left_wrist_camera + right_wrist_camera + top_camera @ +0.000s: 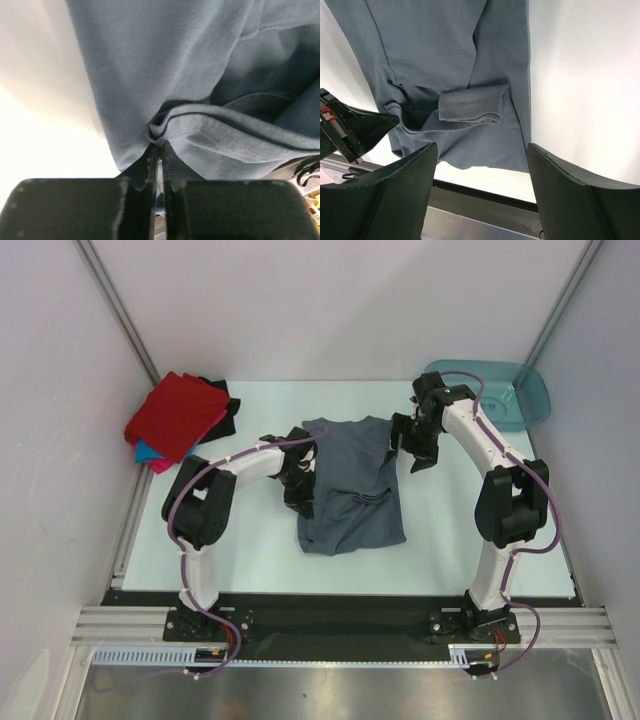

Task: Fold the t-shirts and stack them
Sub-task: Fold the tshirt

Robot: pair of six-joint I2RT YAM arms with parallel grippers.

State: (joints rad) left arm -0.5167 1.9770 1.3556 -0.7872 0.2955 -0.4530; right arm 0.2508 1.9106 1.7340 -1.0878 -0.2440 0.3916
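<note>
A slate grey-blue t-shirt (350,502) lies partly folded in the middle of the white table, one sleeve turned onto its body (470,105). My left gripper (300,480) sits at the shirt's left edge, shut on a bunched fold of the grey-blue cloth (165,65); the jaws (159,146) pinch the fabric right at their tips. Hovering over the shirt's right side, my right gripper (412,452) is open with nothing between its fingers (482,150). Folded t-shirts (178,415) are piled at the back left: red on top, bright blue and pink edges below, black behind.
A teal plastic tub (510,395) stands at the back right corner. White walls with metal rails close in the table on three sides. The black front rail (330,605) runs along the near edge. The left gripper's body (355,132) shows in the right wrist view.
</note>
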